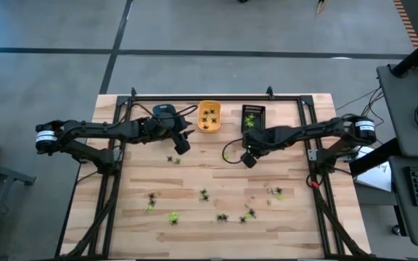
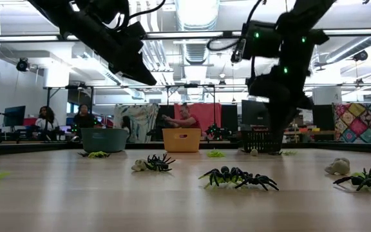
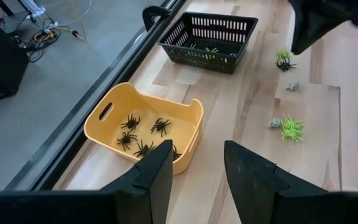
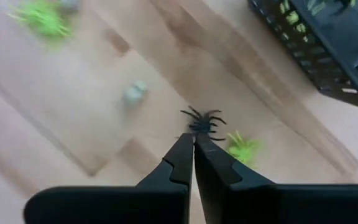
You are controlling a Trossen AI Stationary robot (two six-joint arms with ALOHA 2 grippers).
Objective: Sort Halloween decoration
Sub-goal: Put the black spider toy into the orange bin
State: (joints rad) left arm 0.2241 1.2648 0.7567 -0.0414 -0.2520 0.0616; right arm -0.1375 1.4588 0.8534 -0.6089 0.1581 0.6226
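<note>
On the pale wooden plank surface (image 1: 216, 185) many tiny plastic spider figures (image 1: 204, 194) lie scattered, some black, some yellow-green and some whitish, most of them in the part of the surface far from the trays. Along the far edge stand three small containers: a blue-grey plastic tray (image 1: 164, 111) partly hidden under the left arm, an orange-yellow plastic tray (image 1: 209, 117) and a black plastic mesh basket (image 1: 252, 117). In the left wrist view the orange-yellow tray holds several black spiders (image 3: 161, 126), and the black basket holds some yellow-green ones (image 3: 211, 50). The left gripper (image 1: 182, 142) hangs above the surface just beside the orange-yellow tray; its two dark fingers (image 3: 157, 171) stand apart and nothing is between them. The right gripper (image 1: 248, 159) is above the surface near the black basket, on the side toward the middle of the surface. Its fingers (image 4: 182, 158) are pressed together, and in the right wrist view no gap is seen between them. Just beyond the tips of this gripper one black spider (image 4: 202, 123) lies on the wood, with a yellow-green spider (image 4: 243, 148) just beside it and a small whitish figure (image 4: 135, 93) a little further off. I cannot tell if the closed tips touch the black spider. In the low view, people sit at desks in the room behind the surface.
</note>
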